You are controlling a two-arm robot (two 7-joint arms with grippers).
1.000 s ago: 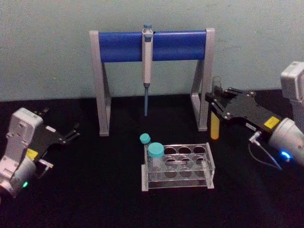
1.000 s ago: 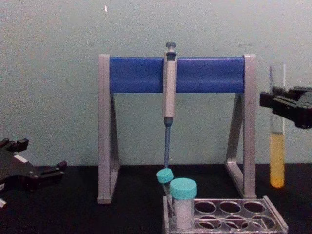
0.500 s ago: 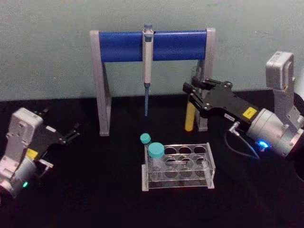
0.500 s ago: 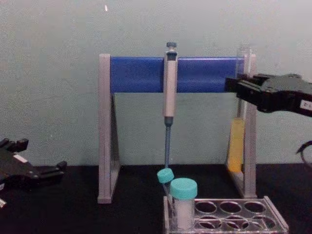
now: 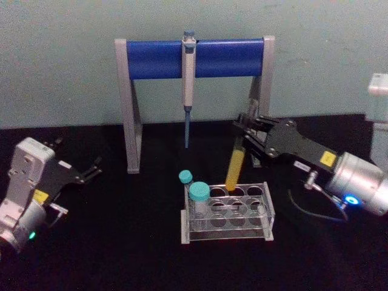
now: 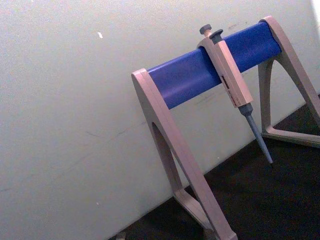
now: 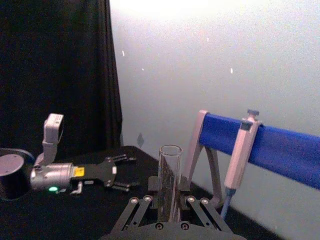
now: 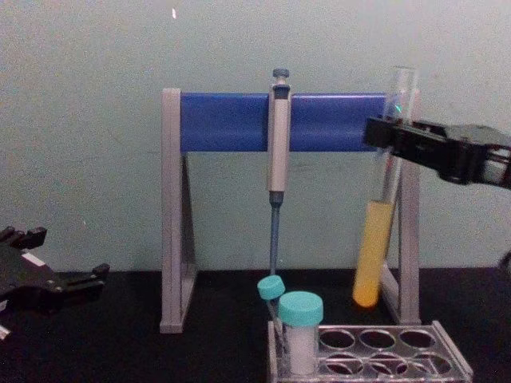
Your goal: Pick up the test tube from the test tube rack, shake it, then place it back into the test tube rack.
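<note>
Clear glass test tube (image 5: 234, 170), long and part-filled with yellow-orange liquid, hangs tilted just above the low clear plastic rack (image 5: 271, 212). The right gripper (image 5: 245, 134) has its jaws clamped on the tube's upper part. Left gripper (image 5: 77, 156) sits parked, jaws apart.

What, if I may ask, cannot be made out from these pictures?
Right wrist view: the liquid in the tube, hidden below the body of the right pincer.
Head view: which hole of the rack the tube's tip hangs over; tip and rim overlap.
Chest view: the base of the left pincer, cut off by the left edge.
Chest view: the body of the small vial, mostly behind the capped tube.
</note>
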